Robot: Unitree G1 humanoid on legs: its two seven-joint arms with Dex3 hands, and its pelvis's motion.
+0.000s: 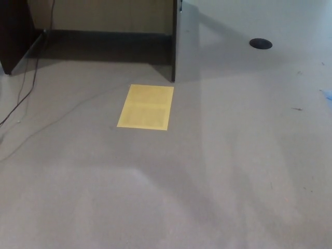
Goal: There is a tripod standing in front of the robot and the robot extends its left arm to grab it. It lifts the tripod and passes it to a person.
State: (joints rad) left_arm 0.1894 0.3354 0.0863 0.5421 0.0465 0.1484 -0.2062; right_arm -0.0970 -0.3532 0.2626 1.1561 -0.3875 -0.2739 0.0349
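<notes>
Neither hand is shown, so their opening and any hold cannot be told, nor which arm is nearer. No tripod is seen either; its direction and long axis cannot be judged. A yellow sheet (pixel 146 107) is seen on the floor (pixel 233 155), a dark panel (pixel 174 41) just behind it

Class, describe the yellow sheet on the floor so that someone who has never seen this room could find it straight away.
Start at the dark upright panel that stands at the top middle of the grey floor. Just in front of its lower end, slightly to the left, lies a flat yellow sheet. It is the only bright yellow rectangle there; the black round disc lies far to the right.
</notes>
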